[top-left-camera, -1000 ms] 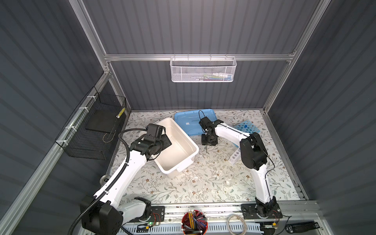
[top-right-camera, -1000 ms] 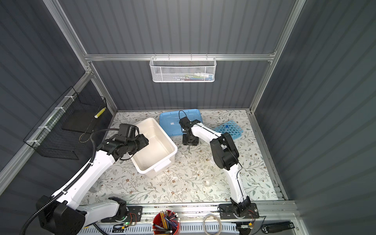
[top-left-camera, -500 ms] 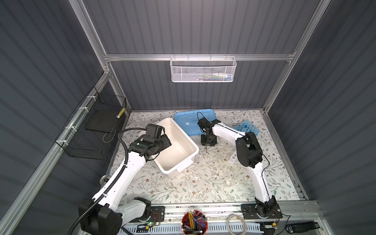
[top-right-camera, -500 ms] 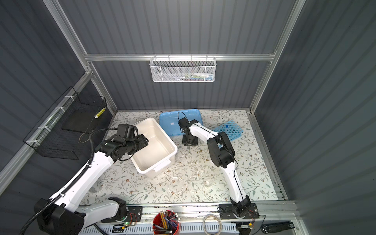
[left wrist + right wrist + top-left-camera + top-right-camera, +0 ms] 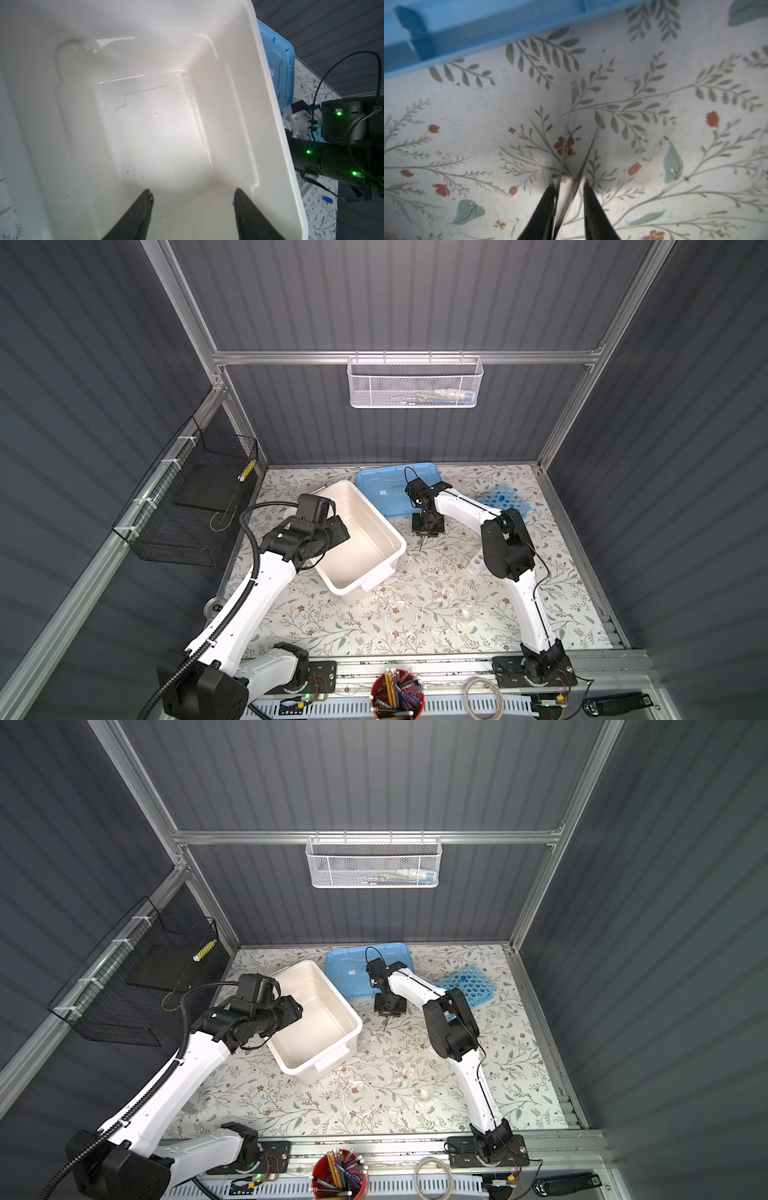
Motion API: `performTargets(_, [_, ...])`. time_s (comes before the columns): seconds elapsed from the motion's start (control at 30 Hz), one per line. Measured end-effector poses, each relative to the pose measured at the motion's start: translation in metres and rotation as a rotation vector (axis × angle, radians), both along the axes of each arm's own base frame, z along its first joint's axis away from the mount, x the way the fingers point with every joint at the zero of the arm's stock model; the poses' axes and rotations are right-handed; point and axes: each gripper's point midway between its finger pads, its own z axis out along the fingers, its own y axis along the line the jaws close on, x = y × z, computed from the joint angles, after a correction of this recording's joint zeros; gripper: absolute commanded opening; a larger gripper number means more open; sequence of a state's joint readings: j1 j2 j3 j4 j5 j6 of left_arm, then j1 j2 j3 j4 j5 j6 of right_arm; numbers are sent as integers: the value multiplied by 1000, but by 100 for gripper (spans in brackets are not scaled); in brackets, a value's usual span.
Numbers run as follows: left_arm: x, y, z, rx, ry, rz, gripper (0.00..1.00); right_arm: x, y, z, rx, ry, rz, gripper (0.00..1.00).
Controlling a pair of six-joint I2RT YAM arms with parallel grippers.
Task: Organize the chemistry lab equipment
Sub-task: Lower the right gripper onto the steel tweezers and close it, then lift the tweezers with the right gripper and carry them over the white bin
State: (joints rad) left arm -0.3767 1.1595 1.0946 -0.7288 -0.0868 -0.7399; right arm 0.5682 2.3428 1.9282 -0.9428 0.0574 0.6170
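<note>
Pickup underway: my right gripper (image 5: pixel 569 185) pinches thin dark metal tweezers (image 5: pixel 583 166), left gripper (image 5: pixel 193 194) gapes; next needs a steady lift.

Both arms have glossy white links joined by bulky black housings. The left arm (image 5: pixel 249 597) carries a ribbed black hose (image 5: pixel 254 560) along its length. The right arm (image 5: pixel 461 508) has a thin black wire (image 5: pixel 409 477) looping off its wrist. The bases (image 5: pixel 536 668) are black, on bolted plates, with thin coloured wiring beside them. Small green lights (image 5: pixel 338 113) glow on the right arm's joints. The fingers (image 5: pixel 135 218) are black and tapered, seemingly matte.
</note>
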Motion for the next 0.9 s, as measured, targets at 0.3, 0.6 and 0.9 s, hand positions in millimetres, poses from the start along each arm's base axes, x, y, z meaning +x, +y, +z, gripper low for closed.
performTargets(0.3, [-3,16,19,82,-12,31,66,4,-1,1,1,-10,13,12])
performTargets(0.6, [-11,36,22,181,12,75,68,8,2,1,9,-28,44,0])
performTargets(0.9, [-16,53,31,249,19,118,69,7,-9,29,42,-72,59,0])
